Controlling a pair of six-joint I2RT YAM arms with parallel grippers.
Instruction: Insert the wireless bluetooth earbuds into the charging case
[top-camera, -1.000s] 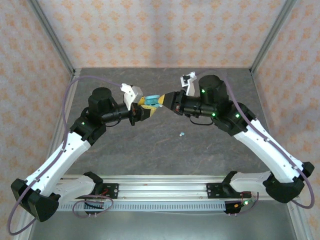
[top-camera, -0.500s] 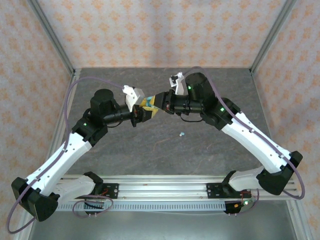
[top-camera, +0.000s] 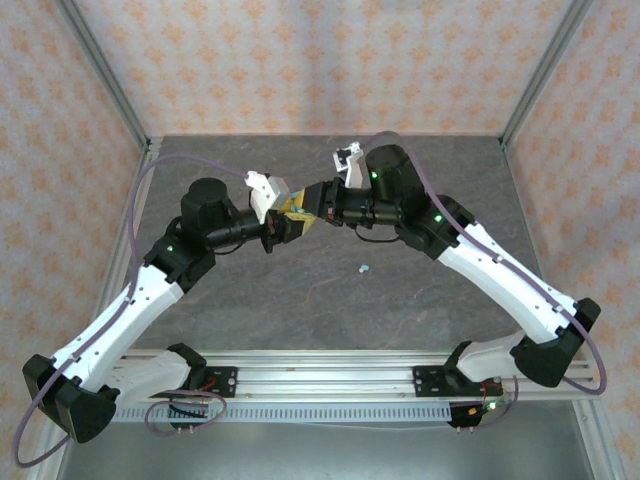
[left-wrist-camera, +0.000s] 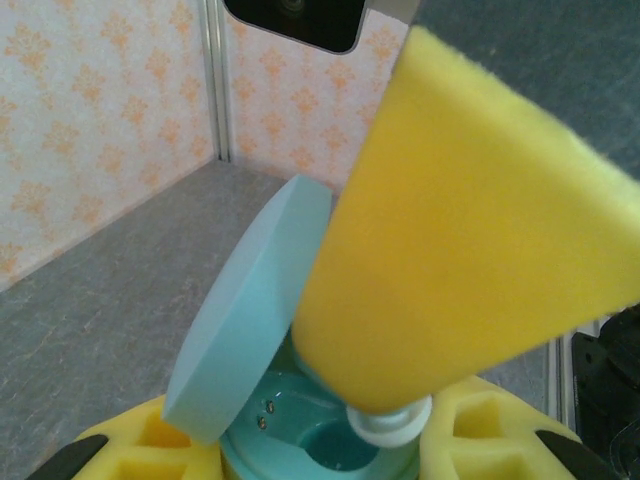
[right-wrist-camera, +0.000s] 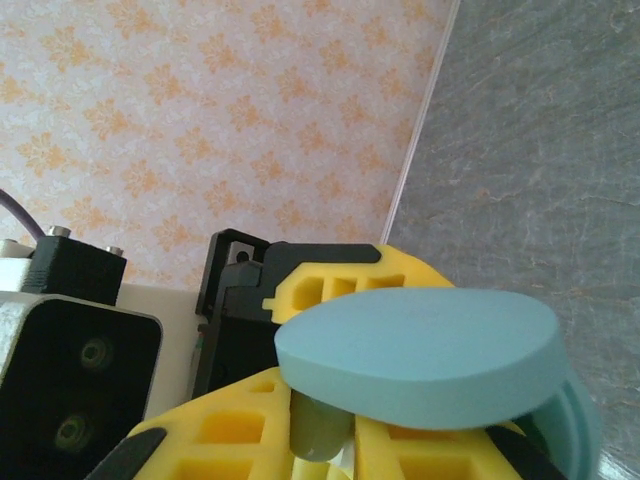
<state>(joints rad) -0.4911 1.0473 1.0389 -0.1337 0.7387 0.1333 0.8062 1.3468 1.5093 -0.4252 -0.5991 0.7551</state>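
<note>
**Insertion under way, mid-air**

My left gripper (top-camera: 289, 222) clamps the open teal case (left-wrist-camera: 300, 440) above the table (top-camera: 300, 300). My right gripper (top-camera: 313, 203) pinches 1 earbud (left-wrist-camera: 390, 424) at its well. I judge it light, slick, tiny: grip the stem. A 2nd earbud (top-camera: 364, 268) lies loose on the table.

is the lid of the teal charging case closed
No, the charging case has its teal lid tilted up and wide open.

Left arm (top-camera: 120, 315) and right arm (top-camera: 500, 280): white link shells, black joint housings, green indicator lights (top-camera: 436, 216). A purple cable (top-camera: 200, 160) loops along each. Fingers (right-wrist-camera: 210, 440): yellow foam, square recesses, black mounts.
</note>
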